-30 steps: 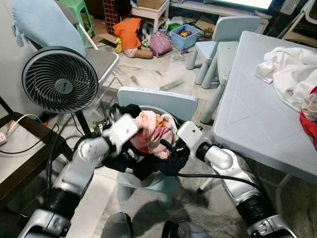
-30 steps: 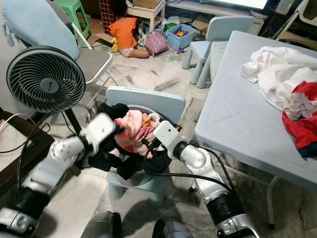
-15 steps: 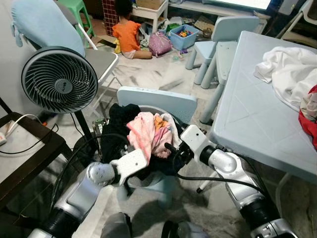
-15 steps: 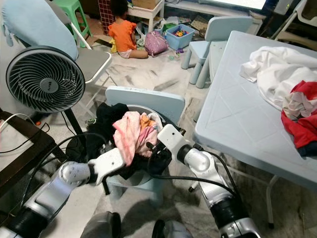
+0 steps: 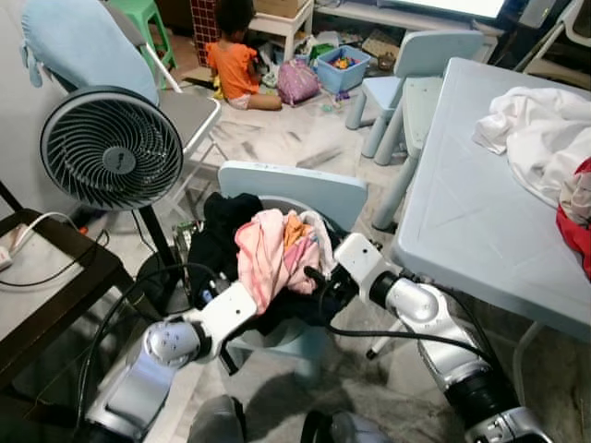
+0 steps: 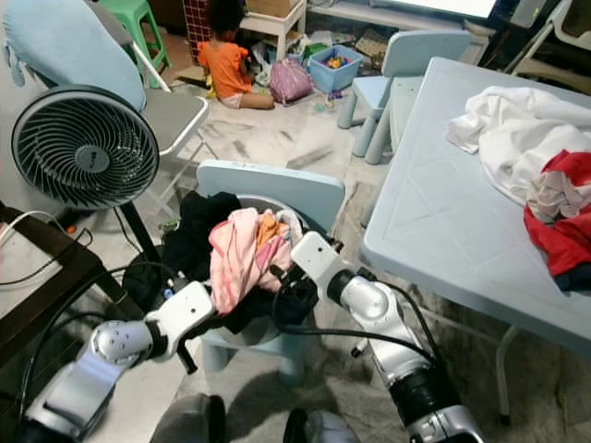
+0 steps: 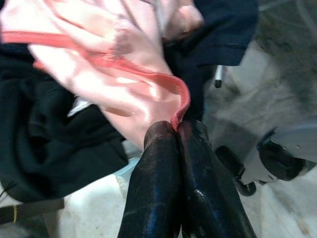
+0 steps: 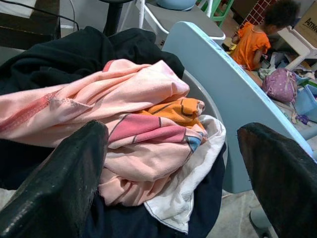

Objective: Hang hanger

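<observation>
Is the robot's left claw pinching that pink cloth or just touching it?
Pinching. The left gripper has its two black fingers pressed together on the red-trimmed edge of the pink garment, which lies on the clothes pile.

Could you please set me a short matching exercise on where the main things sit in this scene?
Things:
1. pink garment
2. white cloth
3. fan
4. left gripper

Places or states:
A. on the pale blue table
B. shut on a hem
C. atop the dark clothes on the small chair
D. on a stand beside the chair, at the robot's left

Pairs: 1-C, 2-A, 3-D, 4-B
</observation>
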You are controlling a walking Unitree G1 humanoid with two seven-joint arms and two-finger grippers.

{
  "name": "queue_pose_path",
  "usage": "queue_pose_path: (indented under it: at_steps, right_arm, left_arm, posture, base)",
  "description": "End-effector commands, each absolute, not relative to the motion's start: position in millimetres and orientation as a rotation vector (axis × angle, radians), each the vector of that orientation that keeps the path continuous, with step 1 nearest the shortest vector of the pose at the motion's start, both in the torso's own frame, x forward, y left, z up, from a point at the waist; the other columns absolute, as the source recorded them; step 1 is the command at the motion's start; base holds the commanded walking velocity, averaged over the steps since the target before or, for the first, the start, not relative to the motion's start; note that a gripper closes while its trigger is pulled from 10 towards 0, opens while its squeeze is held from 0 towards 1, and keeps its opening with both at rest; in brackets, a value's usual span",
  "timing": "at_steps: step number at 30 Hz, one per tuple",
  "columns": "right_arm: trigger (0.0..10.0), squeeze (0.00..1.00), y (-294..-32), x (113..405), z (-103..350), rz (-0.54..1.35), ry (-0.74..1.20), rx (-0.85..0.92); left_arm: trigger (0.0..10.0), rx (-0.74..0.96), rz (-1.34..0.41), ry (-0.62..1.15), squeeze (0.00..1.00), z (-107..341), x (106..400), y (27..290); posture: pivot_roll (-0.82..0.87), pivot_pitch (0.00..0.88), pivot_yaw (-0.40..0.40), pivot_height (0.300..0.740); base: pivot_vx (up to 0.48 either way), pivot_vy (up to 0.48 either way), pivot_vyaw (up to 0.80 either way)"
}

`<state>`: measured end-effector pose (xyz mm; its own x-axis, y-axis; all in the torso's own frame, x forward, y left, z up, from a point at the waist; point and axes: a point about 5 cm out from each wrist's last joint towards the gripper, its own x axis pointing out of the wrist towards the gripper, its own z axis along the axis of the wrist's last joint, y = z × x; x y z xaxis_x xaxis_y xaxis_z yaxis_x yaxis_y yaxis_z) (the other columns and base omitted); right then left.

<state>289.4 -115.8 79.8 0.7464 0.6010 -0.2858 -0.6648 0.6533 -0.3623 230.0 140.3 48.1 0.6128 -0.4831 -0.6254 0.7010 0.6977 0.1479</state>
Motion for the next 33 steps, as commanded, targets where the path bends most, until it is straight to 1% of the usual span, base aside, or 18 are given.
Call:
queue_pose_path:
  at_steps: [1, 5, 6, 7, 10, 13, 16, 19, 22, 25, 27, 30, 31, 32, 33]
  right_arm:
    - [10.0, 0.0, -117, 290, 83, 0.716, 0.128, -0.484]
    - [10.0, 0.0, -115, 290, 84, 0.718, 0.126, -0.485]
    - [10.0, 0.0, -114, 291, 84, 0.721, 0.122, -0.486]
    - [10.0, 0.0, -113, 292, 85, 0.722, 0.12, -0.487]
    - [10.0, 0.0, -113, 293, 85, 0.721, 0.119, -0.488]
    - [10.0, 0.0, -115, 294, 85, 0.718, 0.12, -0.492]
    - [10.0, 0.0, -115, 294, 85, 0.716, 0.12, -0.495]
    - [10.0, 0.0, -114, 294, 85, 0.716, 0.12, -0.498]
    - [10.0, 0.0, -114, 294, 85, 0.716, 0.12, -0.498]
    - [10.0, 0.0, -114, 293, 86, 0.718, 0.12, -0.497]
    - [10.0, 0.0, -115, 292, 86, 0.719, 0.119, -0.497]
    - [10.0, 0.0, -116, 291, 86, 0.719, 0.12, -0.496]
    - [10.0, 0.0, -116, 290, 86, 0.717, 0.121, -0.495]
    - [10.0, 0.0, -117, 285, 85, 0.714, 0.125, -0.491]
    - [10.0, 0.0, -117, 285, 85, 0.714, 0.125, -0.491]
  left_arm:
    - [10.0, 0.402, -0.704, 0.566, 1.0, 56, 231, 144]
    - [10.0, 0.468, -0.719, 0.544, 1.0, 57, 233, 147]
    - [10.0, 0.543, -0.706, 0.525, 1.0, 56, 236, 153]
    - [10.0, 0.572, -0.668, 0.514, 1.0, 56, 239, 159]
    - [10.0, 0.57, -0.646, 0.512, 1.0, 57, 241, 162]
    - [10.0, 0.574, -0.565, 0.471, 1.0, 60, 248, 173]
    - [10.0, 0.572, -0.528, 0.465, 1.0, 60, 249, 179]
    - [10.0, 0.496, -0.392, 0.481, 1.0, 55, 250, 193]
    - [10.0, 0.49, -0.371, 0.493, 1.0, 52, 249, 197]
    - [10.0, 0.64, -0.408, 0.539, 1.0, 38, 242, 211]
    - [10.0, 0.68, -0.42, 0.535, 1.0, 37, 242, 217]
    - [10.0, 0.679, -0.397, 0.521, 1.0, 38, 245, 221]
    - [10.0, 0.677, -0.386, 0.503, 1.0, 40, 248, 222]
    - [10.0, 0.604, -0.342, 0.476, 1.0, 43, 254, 221]
    - [10.0, 0.604, -0.342, 0.476, 1.0, 43, 254, 221]
  posture:
    - [0.03, 0.094, -0.063, 0.74]
    - [0.03, 0.092, -0.064, 0.74]
    - [0.03, 0.088, -0.064, 0.74]
    - [0.03, 0.088, -0.064, 0.74]
    - [0.03, 0.088, -0.064, 0.74]
    - [0.03, 0.085, -0.066, 0.74]
    - [0.04, 0.084, -0.07, 0.74]
    - [0.04, 0.084, -0.071, 0.74]
    - [0.04, 0.085, -0.072, 0.74]
    - [0.03, 0.094, -0.076, 0.74]
    - [0.02, 0.104, -0.077, 0.74]
    - [0.02, 0.11, -0.076, 0.74]
    - [0.01, 0.124, -0.077, 0.74]
    - [0.01, 0.134, -0.08, 0.74]
    - [0.01, 0.134, -0.08, 0.74]
  base:
    - [0.0, 0.0, 0.0]
    - [0.0, 0.0, 0.0]
    - [0.0, 0.0, 0.0]
    - [0.0, 0.0, 0.0]
    - [0.0, 0.0, 0.0]
    - [0.0, 0.0, 0.0]
    - [0.0, 0.0, 0.0]
    - [0.0, 0.0, 0.0]
    - [0.0, 0.0, 0.0]
    - [0.0, 0.0, 0.0]
    - [0.0, 0.0, 0.0]
    - [0.0, 0.0, 0.0]
    - [0.0, 0.0, 0.0]
    - [0.0, 0.0, 0.0]
    - [0.0, 0.0, 0.0]
